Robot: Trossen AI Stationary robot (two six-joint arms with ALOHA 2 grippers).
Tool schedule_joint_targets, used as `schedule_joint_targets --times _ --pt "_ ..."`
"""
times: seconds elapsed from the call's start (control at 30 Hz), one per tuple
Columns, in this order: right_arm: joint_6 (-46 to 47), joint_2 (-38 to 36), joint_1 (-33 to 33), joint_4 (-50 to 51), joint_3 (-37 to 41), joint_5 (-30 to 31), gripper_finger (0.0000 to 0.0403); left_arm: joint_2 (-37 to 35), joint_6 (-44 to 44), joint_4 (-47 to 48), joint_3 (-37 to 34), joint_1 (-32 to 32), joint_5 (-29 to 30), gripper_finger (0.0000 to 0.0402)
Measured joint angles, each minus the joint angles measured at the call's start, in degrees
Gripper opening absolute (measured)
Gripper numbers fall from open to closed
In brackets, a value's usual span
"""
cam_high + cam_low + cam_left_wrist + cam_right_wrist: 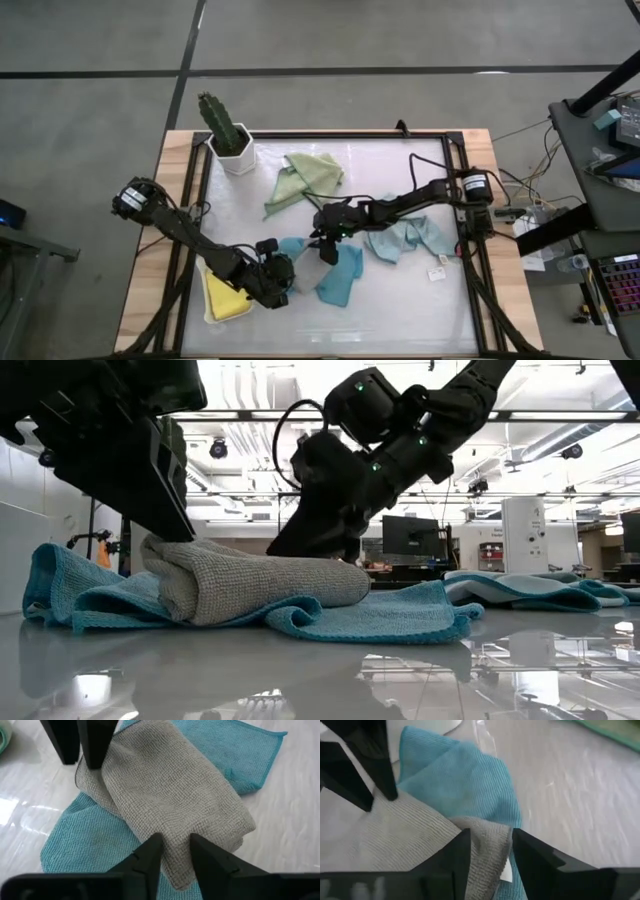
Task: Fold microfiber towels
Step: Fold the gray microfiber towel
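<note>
A folded grey towel (260, 585) lies on a spread teal towel (380, 615) near the table's middle, a little toward the near edge. My left gripper (290, 273) comes from the left and is closing on the grey towel's left end. My right gripper (323, 246) comes from the right and is closing on the towel's far-right edge. In the left wrist view the grey towel (170, 785) stretches from my left gripper (175, 847) to the other arm's fingers. The right wrist view shows my right gripper (490, 840) over the grey towel and the teal towel (465, 785). My left gripper has the grey towel's end (176, 857) between its two fingers, slanting down from the table's left and near side. That end is bunched and slightly raised (165, 560). The rest of the towel lies on the teal towel. My right gripper has the grey towel's edge (487, 837) between its two fingers, slanting down from the table's right side. The cloth there rests on the teal towel; one layer or several, I cannot tell.
A cactus in a white pot (228, 138) stands at the far left. A sage green towel (305, 175) lies crumpled near it, a pale blue towel (405, 238) on the right, a yellow towel (225, 300) under my left arm. A black frame (465, 250) edges the table.
</note>
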State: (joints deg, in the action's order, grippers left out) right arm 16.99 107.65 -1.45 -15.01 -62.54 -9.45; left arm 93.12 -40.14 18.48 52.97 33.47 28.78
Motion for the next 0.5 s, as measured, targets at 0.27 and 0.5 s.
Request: schedule_joint_targets --times 0.27,0.5 --pt "0.0 1.1 0.0 0.2 0.0 -0.4 0.0090 0.0 0.0 -0.1 0.0 0.0 0.0 0.0023" --pt "-0.1 -0.2 -0.2 0.3 0.0 -6.5 0.0013 0.0 0.0 -0.2 0.0 0.0 -0.2 0.0002"
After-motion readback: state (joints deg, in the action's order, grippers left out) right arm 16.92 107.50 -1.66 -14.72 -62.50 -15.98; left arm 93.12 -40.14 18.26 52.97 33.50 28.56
